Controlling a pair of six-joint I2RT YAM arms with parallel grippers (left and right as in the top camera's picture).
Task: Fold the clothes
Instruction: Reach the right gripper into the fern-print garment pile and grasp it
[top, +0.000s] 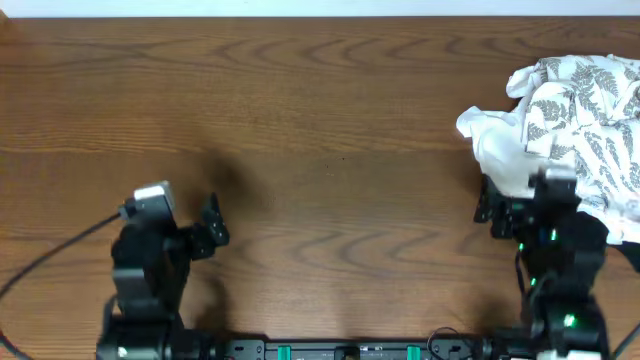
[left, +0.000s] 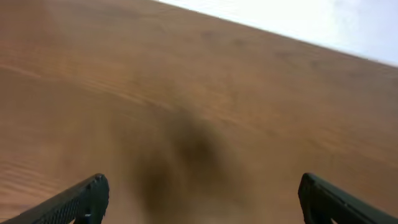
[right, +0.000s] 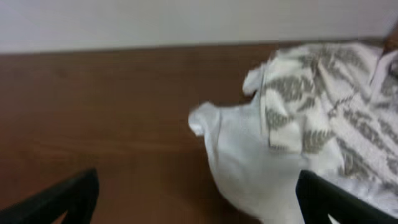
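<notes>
The clothes (top: 585, 105), white fabric printed with grey-green fern leaves, lie in a crumpled heap at the table's right edge, and the right wrist view shows them (right: 323, 93) too. My right gripper (right: 198, 199) is open at the heap's near-left edge. A plain white fold (right: 249, 155) reaches in front of its right finger (right: 329, 202), and nothing is gripped. My left gripper (left: 200, 199) is open over bare wood at the near left, far from the clothes. One of its fingers (top: 213, 225) shows from overhead.
The plain white cloth (top: 495, 145) bulges out of the heap's left side; I cannot tell whether it is a separate garment. The wooden table (top: 330, 130) runs back to a pale wall. A black cable (top: 60, 250) trails from the left arm.
</notes>
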